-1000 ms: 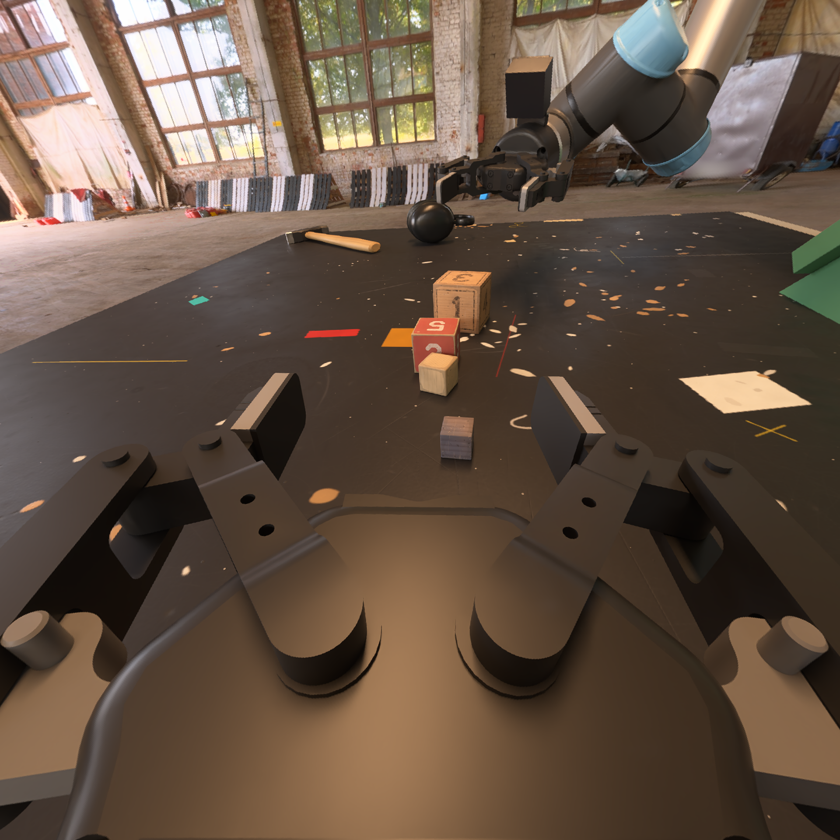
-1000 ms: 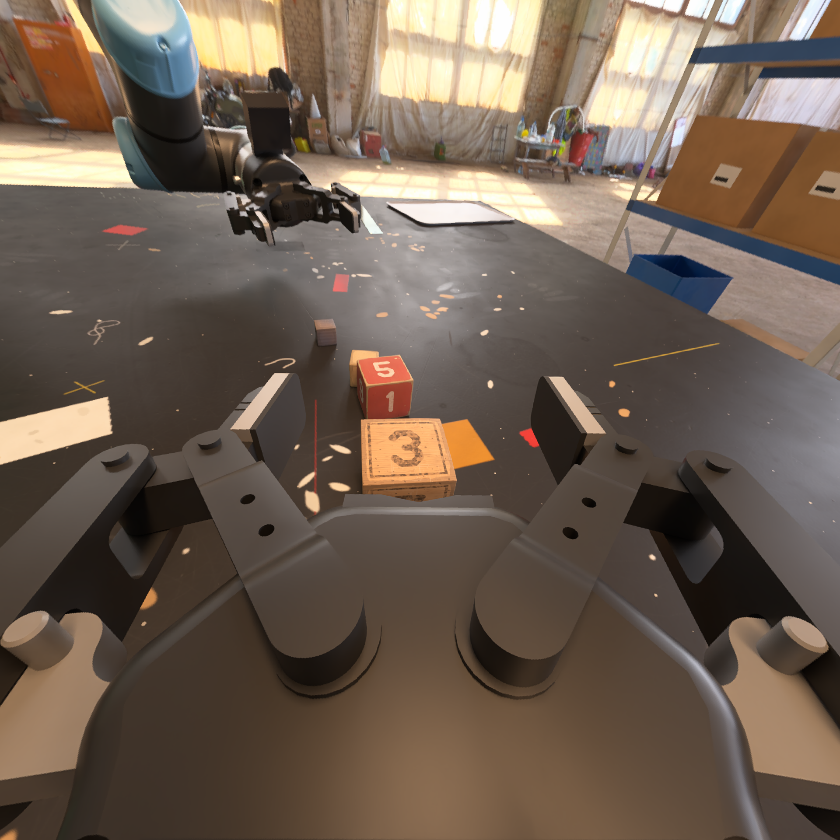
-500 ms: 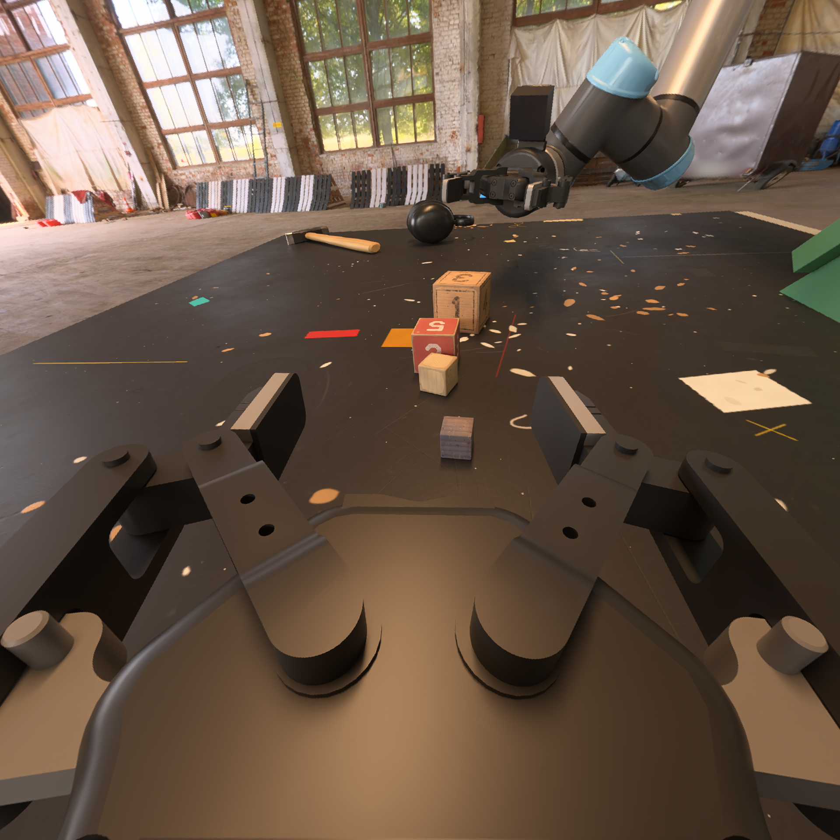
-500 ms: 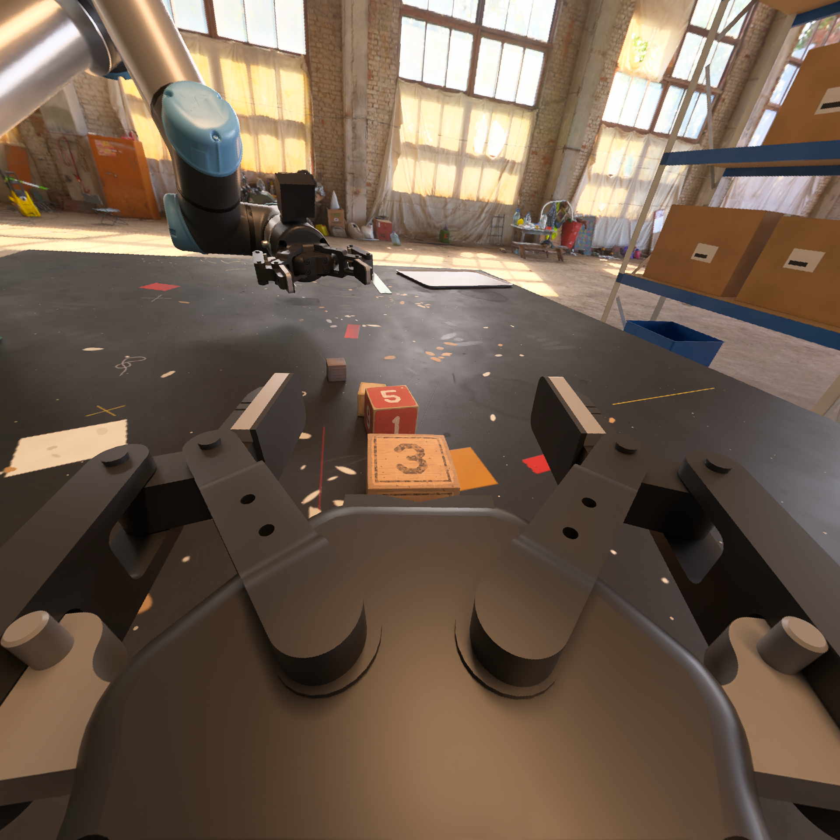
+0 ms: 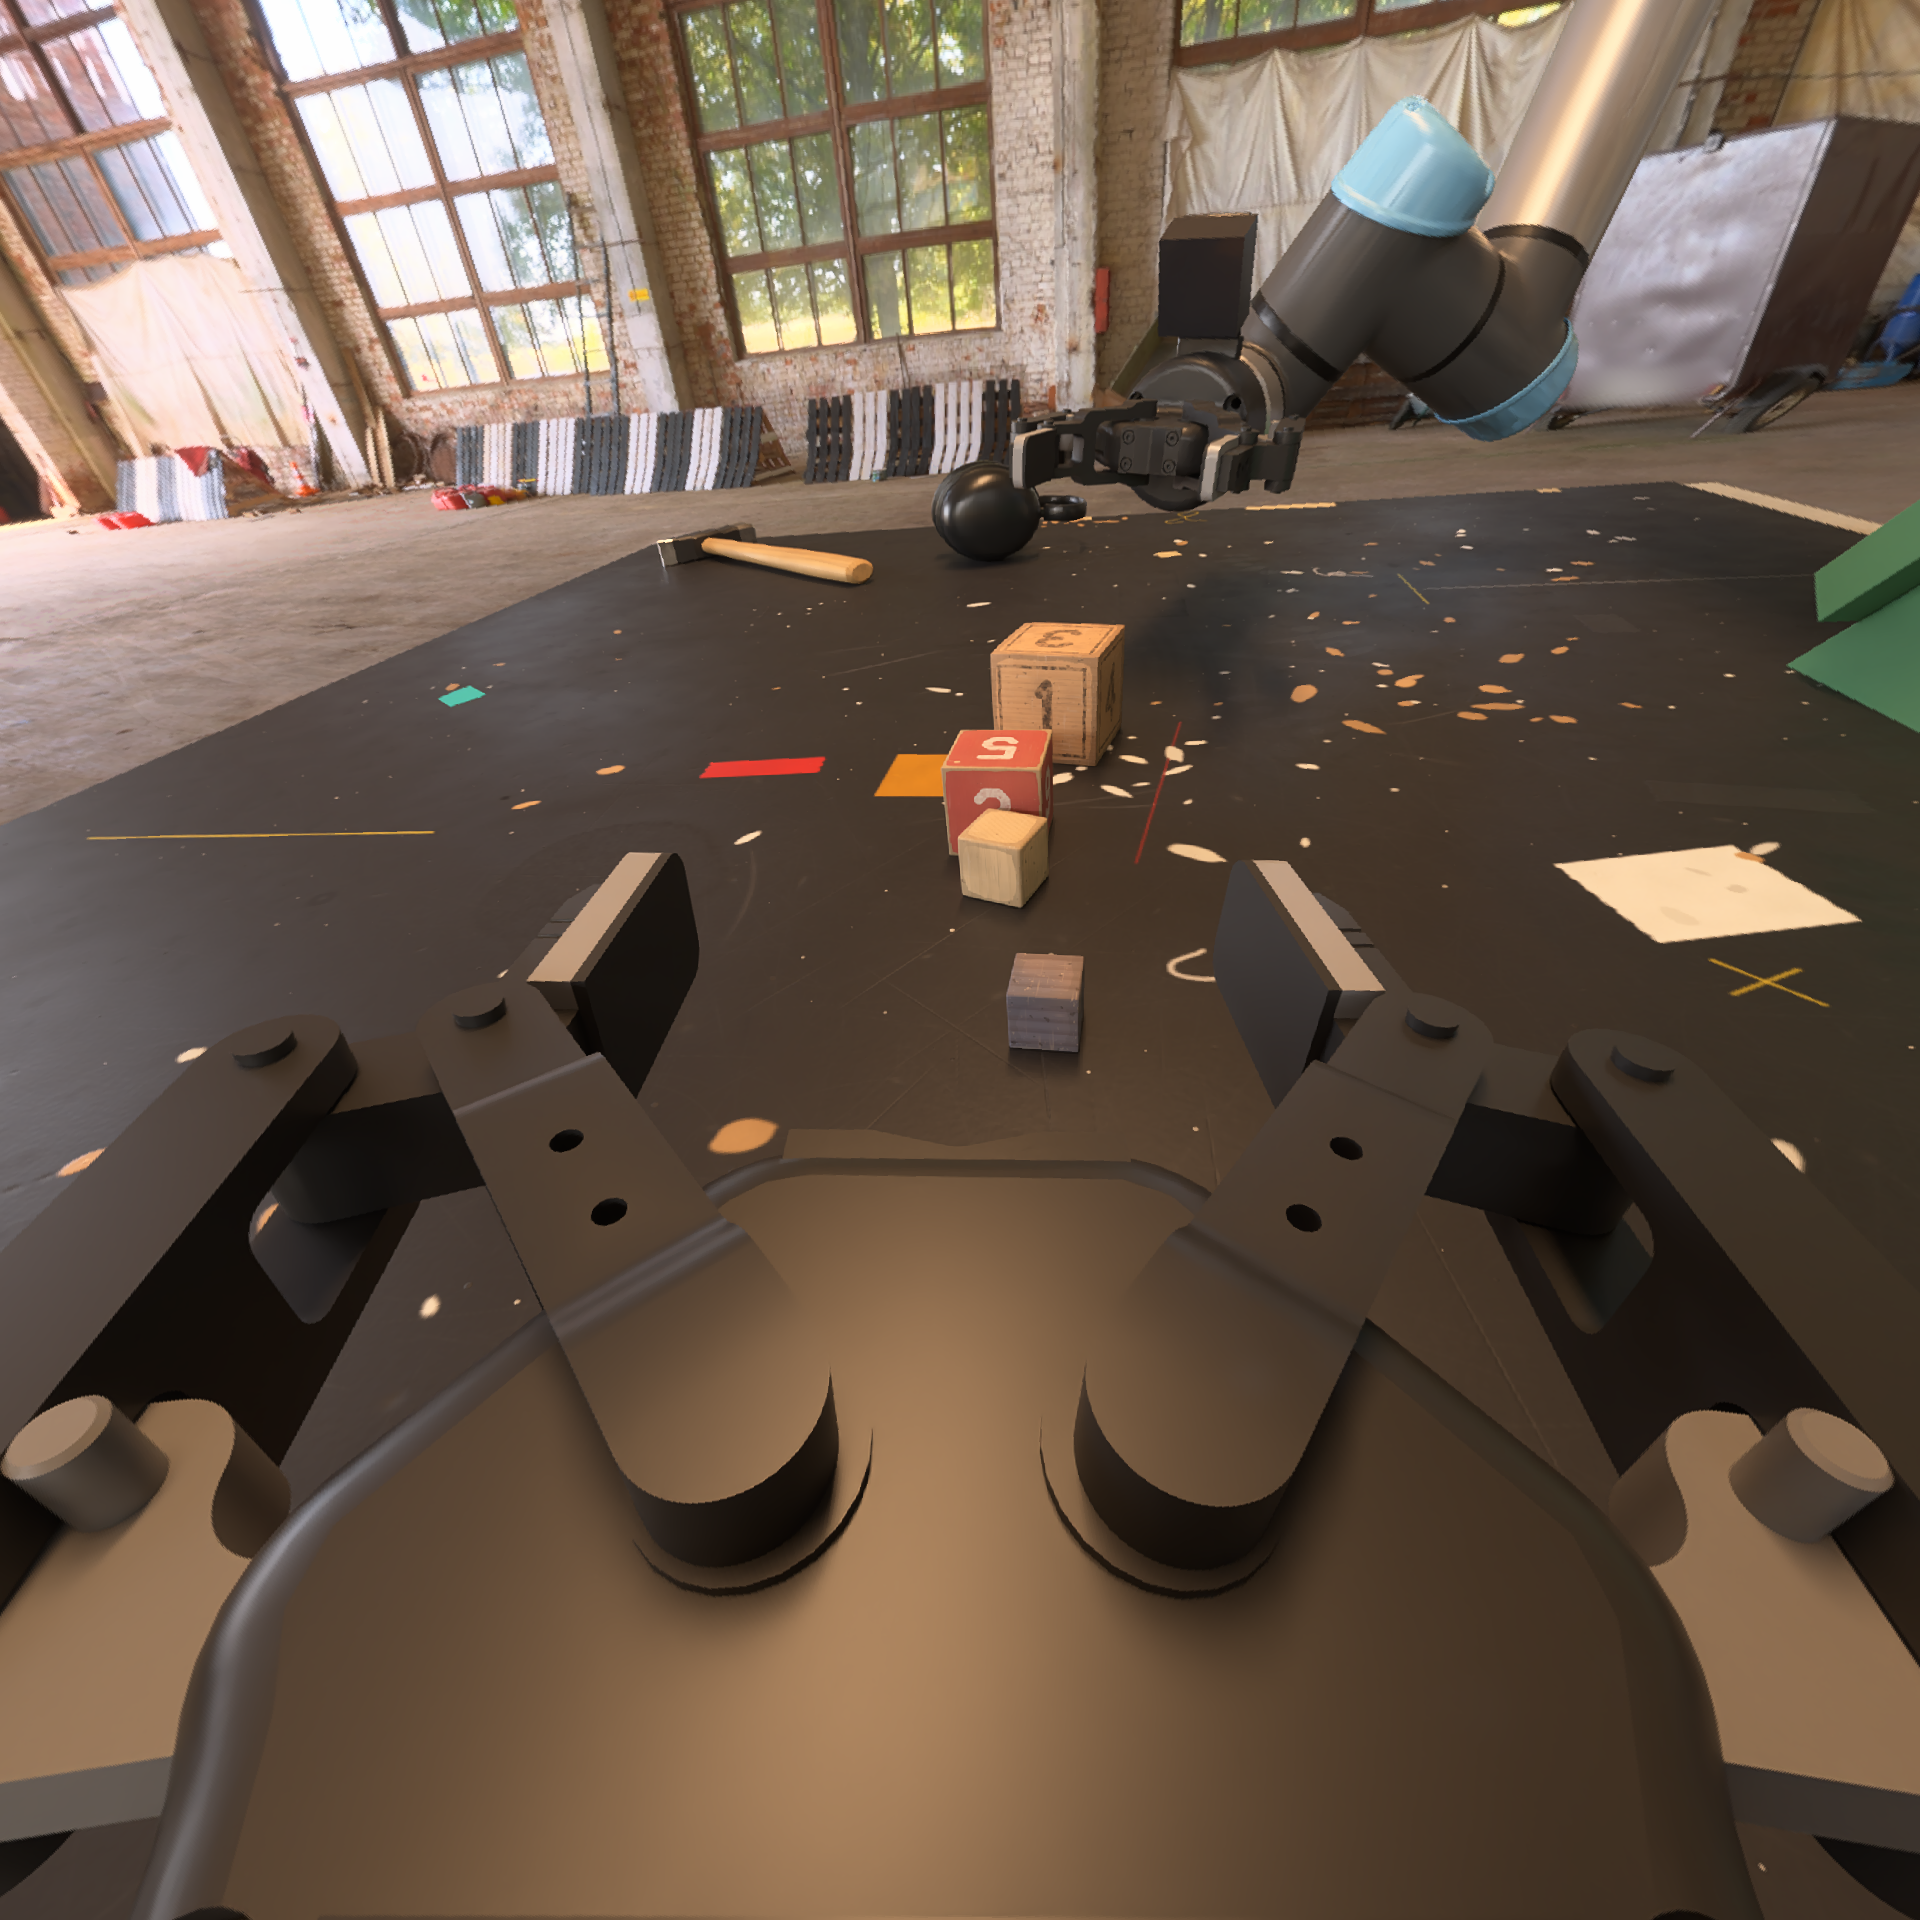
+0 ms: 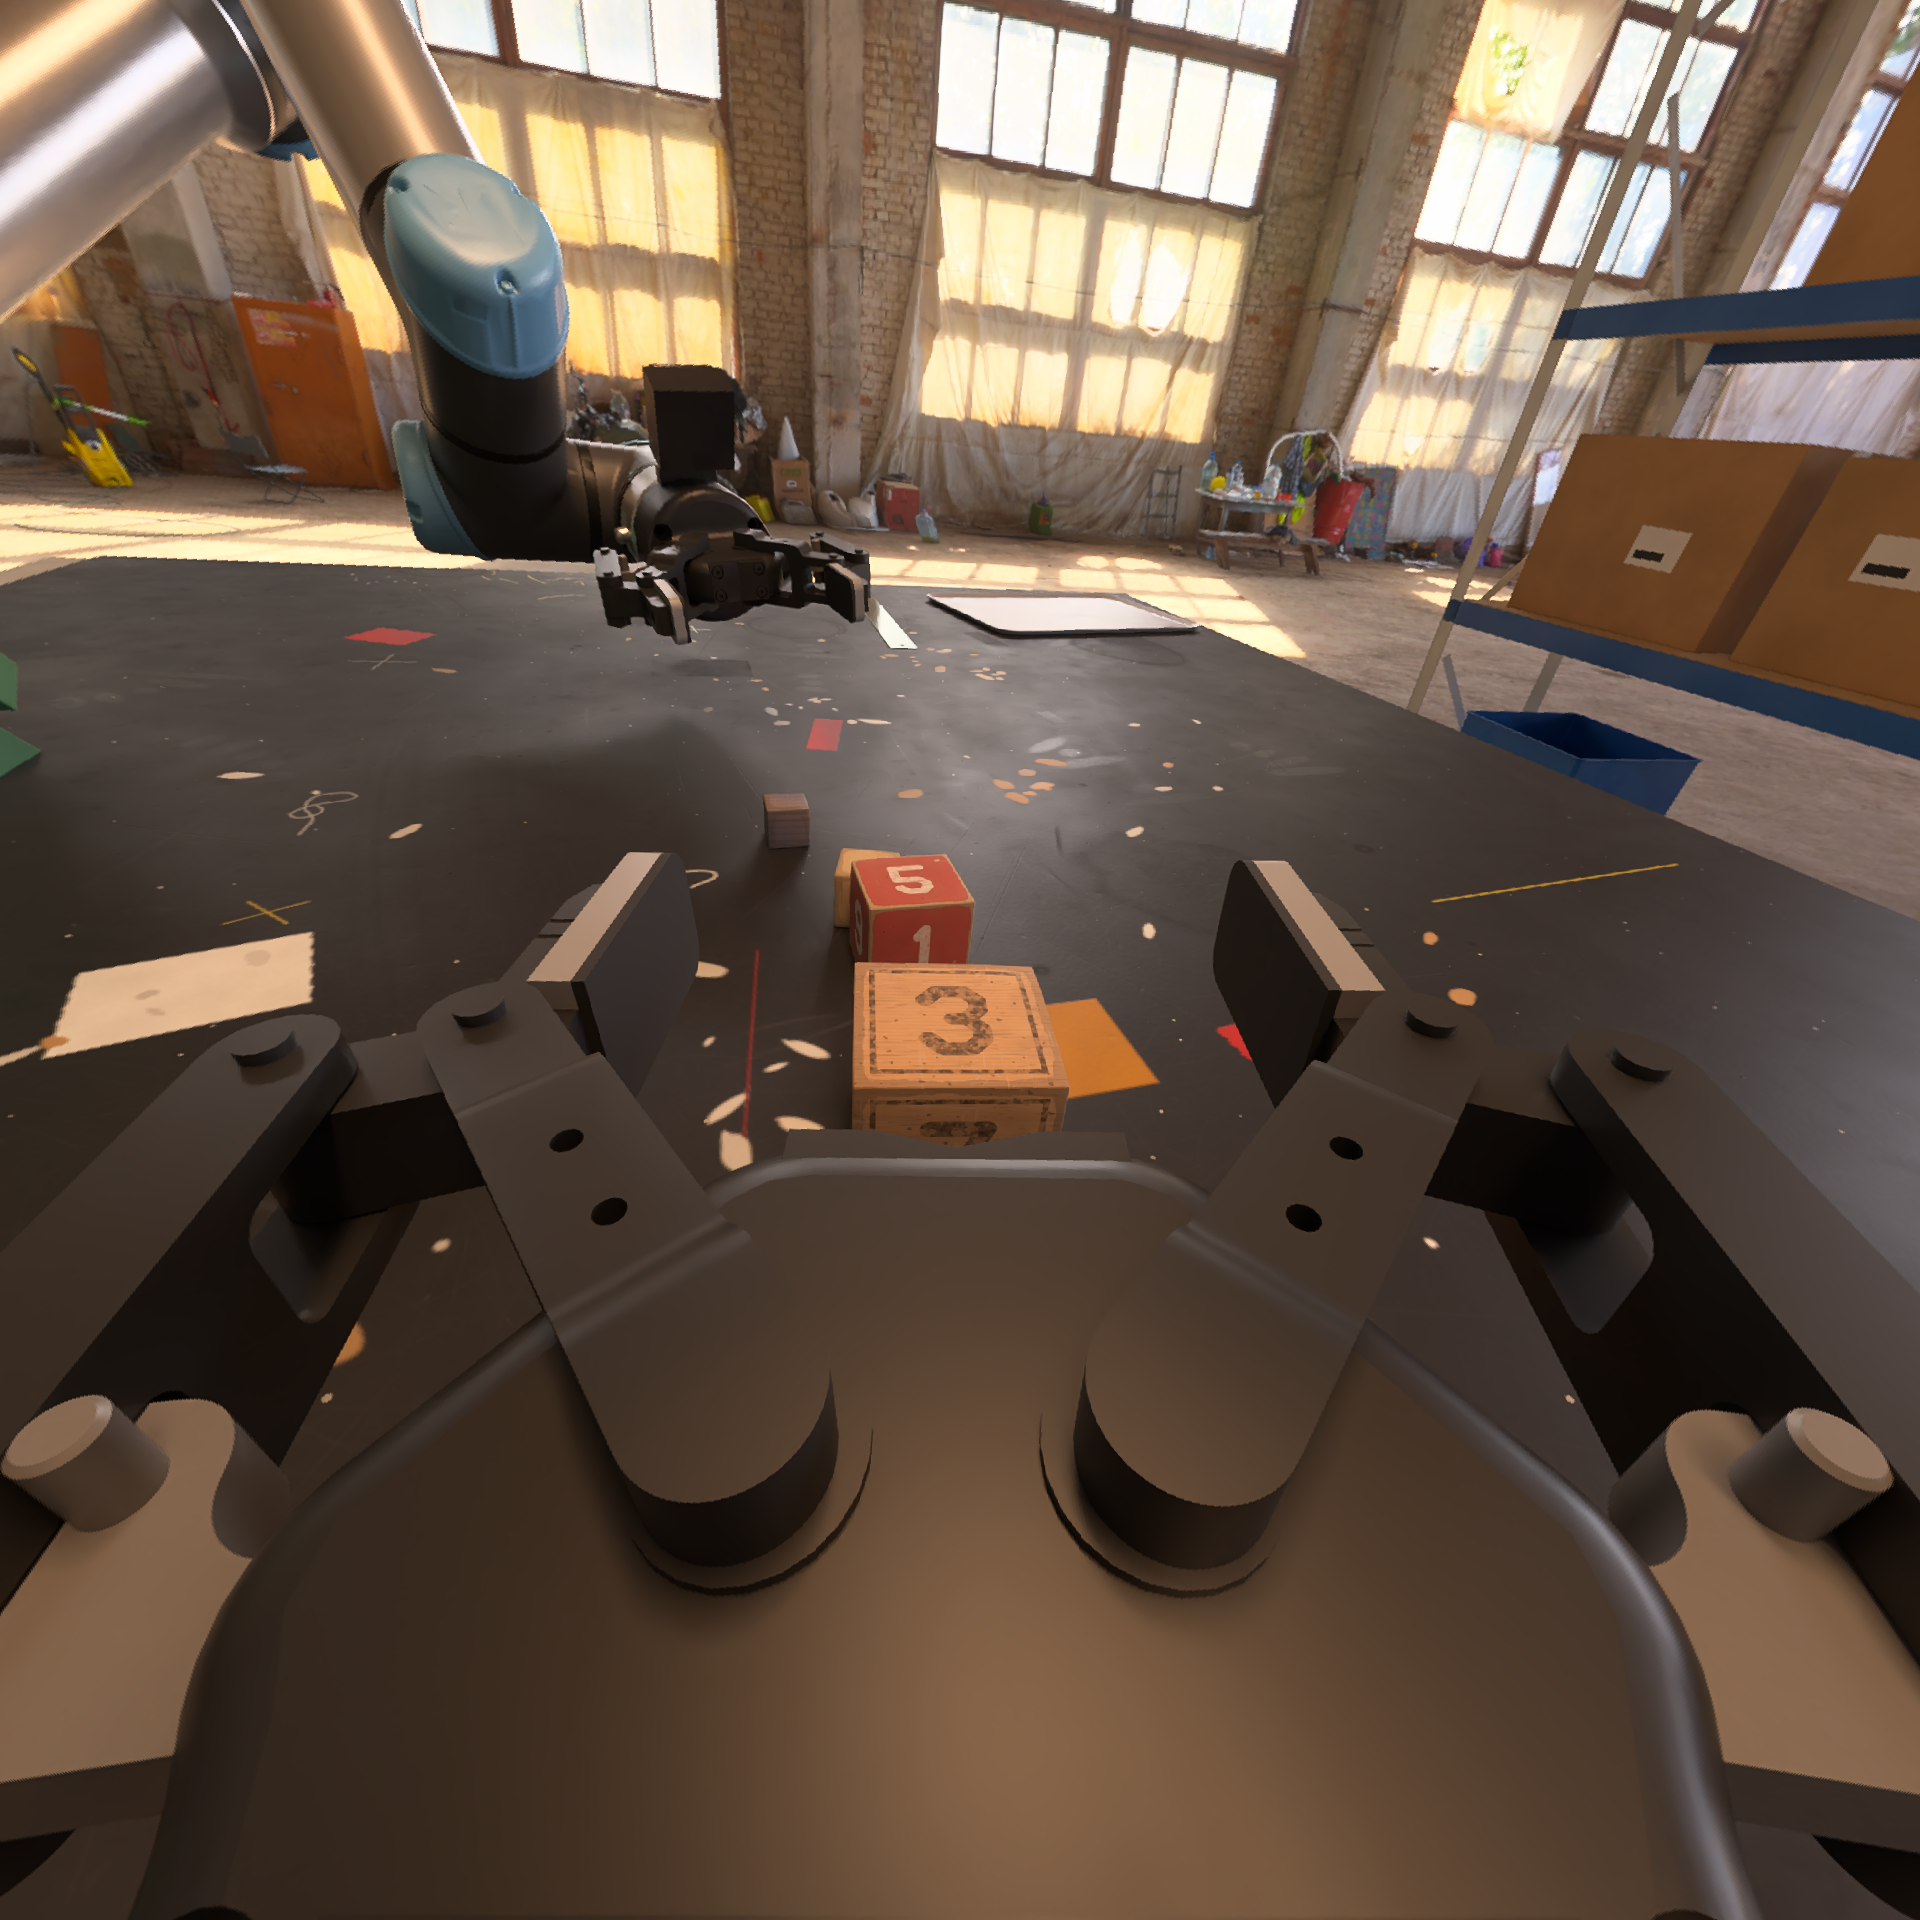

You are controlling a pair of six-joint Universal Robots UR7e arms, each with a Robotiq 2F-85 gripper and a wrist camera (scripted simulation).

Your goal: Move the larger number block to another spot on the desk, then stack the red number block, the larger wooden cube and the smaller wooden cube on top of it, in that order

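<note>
- The left gripper [image 5: 956,940] hangs over the dark desk [image 5: 416,935] with its jaws spread wide and nothing between them; the right wrist view shows it from the front [image 6: 732,597], equally empty.
- Just ahead of it, at about 12 o'clock, sits the smaller wooden cube [image 5: 1044,1003], greyish and alone on the desk.
- Farther along the same line stands the larger wooden cube [image 5: 1003,857], pale; it looks to be touching or just in front of the red number block [image 5: 995,784].
- Beyond that, toward 1 o'clock, stands the larger number block [image 5: 1058,688], tan, close to the red one.
- The right gripper [image 6: 956,940] is also wide open and empty, with the larger number block [image 6: 951,1044] directly before it at 12 o'clock, low in the gap between the fingers but not touched.
- From this side the order reverses: the red number block [image 6: 912,909], then a sliver of the larger wooden cube [image 6: 847,878] mostly hidden behind it, then the smaller wooden cube [image 6: 787,819] at 11 o'clock.
- Only the left wrist view shows a hammer [image 5: 774,556] at 11 o'clock and a black kettlebell [image 5: 982,509] at the desk's far edge, below the right gripper [image 5: 1148,457].
- Only the right wrist view shows a white tray [image 6: 1060,613] and shelving with cardboard boxes [image 6: 1683,551] at 2 o'clock.
</note>
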